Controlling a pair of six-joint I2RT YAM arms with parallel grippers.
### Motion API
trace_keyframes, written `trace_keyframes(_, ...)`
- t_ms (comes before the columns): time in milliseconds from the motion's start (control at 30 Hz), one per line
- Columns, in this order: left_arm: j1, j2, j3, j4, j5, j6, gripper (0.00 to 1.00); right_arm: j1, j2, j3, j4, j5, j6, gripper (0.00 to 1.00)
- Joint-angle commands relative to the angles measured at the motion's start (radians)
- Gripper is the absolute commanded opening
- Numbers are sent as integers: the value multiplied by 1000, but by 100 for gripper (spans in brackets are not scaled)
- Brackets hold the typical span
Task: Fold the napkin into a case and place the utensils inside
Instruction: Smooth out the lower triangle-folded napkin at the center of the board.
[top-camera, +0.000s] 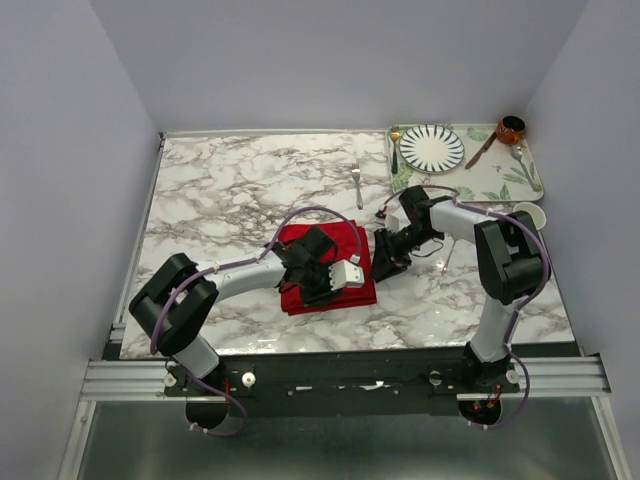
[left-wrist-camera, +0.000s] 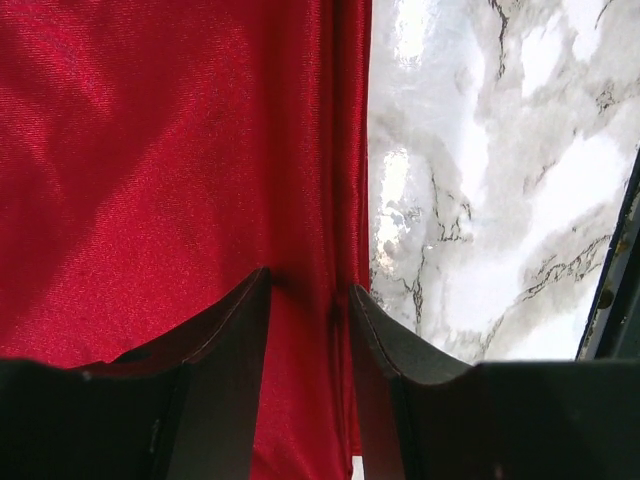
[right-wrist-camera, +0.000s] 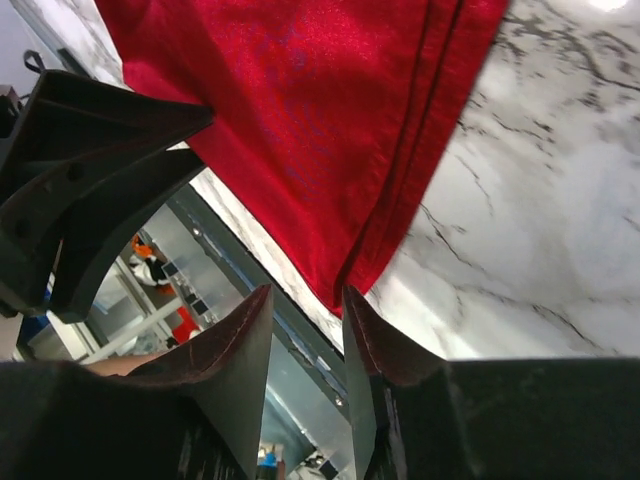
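Observation:
The red napkin (top-camera: 330, 262) lies folded into a thick rectangle on the marble table. My left gripper (top-camera: 318, 288) is low over its near edge. In the left wrist view the jaws (left-wrist-camera: 308, 280) stand apart with the napkin (left-wrist-camera: 150, 180) and its folded edge showing in the gap. My right gripper (top-camera: 380, 268) sits just off the napkin's right side. It is open (right-wrist-camera: 307, 290), with nothing between its fingers, and a corner of the napkin (right-wrist-camera: 320, 110) lies just ahead of the tips. A silver fork (top-camera: 356, 185) lies on the table beyond the napkin.
A patterned tray (top-camera: 500, 182) at the back right holds a striped plate (top-camera: 431, 148), a gold spoon (top-camera: 396, 145), a wooden utensil (top-camera: 482, 152) and a brown cup (top-camera: 511, 128). A white cup (top-camera: 530, 214) stands near the tray. The table's near edge (right-wrist-camera: 290, 330) is close in front of the napkin.

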Motion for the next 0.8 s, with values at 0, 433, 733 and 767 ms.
trace_keyframes(0,-10,15,9,27,-26,9,47,27,52,17,20,10,15,42)
trace_keyframes(433,-16,31,18,26,-42,-11,46,76,87,28,-30,-24,-4,16)
trace_keyframes(733,-16,-30,35,-5,-42,-60,46,76,43,66,-144,10,-47,1)
trace_keyframes(767,-16,-37,35,-10,-43,-68,47,75,35,60,-146,15,-45,1)
